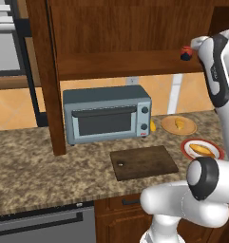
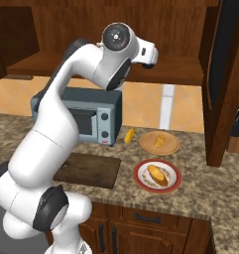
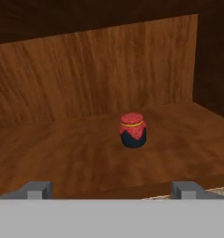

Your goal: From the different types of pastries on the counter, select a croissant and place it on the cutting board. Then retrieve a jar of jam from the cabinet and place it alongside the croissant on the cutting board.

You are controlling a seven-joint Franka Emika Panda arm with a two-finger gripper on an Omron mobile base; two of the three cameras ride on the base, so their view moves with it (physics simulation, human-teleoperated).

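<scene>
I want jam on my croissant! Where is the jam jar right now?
The jam jar stands alone on the cabinet shelf, straight ahead of the open gripper in the hand view.

The jar of jam (image 3: pixel 132 130) stands on the cabinet (image 1: pixel 111 28) shelf; below, the cutting board (image 1: pixel 143 163) lies on the counter (image 1: pixel 35 166) before the toaster oven (image 1: pixel 106 114), apparently bare.

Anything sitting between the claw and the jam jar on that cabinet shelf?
No. In the hand view, only bare wooden shelf lies between the open claw and the jam jar, which stands upright.
</scene>
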